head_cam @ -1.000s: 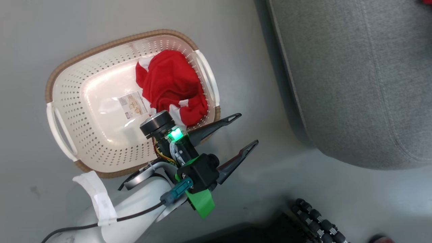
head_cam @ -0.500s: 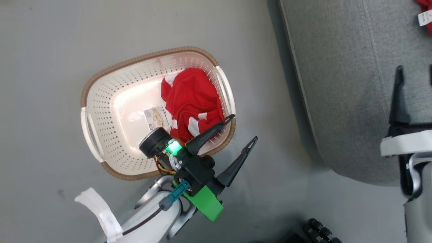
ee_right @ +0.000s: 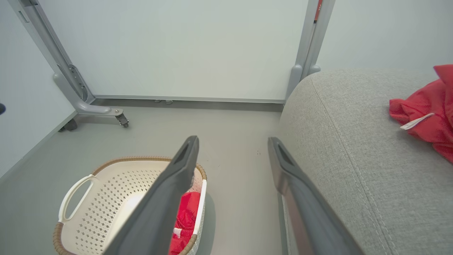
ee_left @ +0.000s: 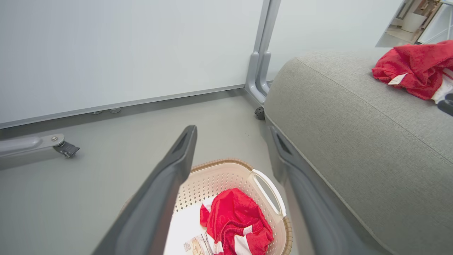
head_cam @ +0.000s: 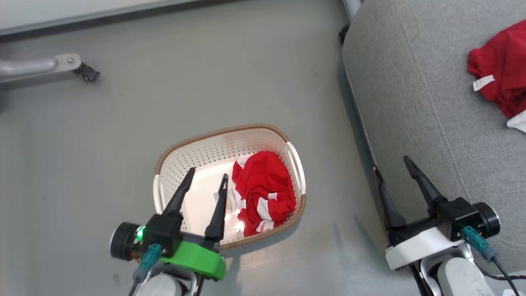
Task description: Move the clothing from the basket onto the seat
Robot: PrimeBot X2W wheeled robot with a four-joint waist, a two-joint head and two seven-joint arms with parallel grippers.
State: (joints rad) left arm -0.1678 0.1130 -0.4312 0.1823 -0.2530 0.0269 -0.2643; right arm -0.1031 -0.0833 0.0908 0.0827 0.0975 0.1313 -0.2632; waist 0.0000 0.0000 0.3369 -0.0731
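Clothing (head_cam: 499, 78) now lies upper right on the seat (head_cam: 411, 82); the right gripper (head_cam: 391, 163) has just spread open, empty. The left gripper (head_cam: 208, 172) gapes empty above the remaining garment (head_cam: 263, 193) in the basket (head_cam: 197, 139).

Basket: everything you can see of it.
The basket is cream-white perforated plastic, a rounded rectangle with a brown woven-look rim and a white handle at each end. It sits upright on the grey floor, beside the seat without touching it. A label sticker lies on its bottom; crumpled red clothing fills its seat-side end.

Basket (head_cam: 213, 150), seat (head_cam: 411, 102) on grey floor (head_cam: 164, 94)
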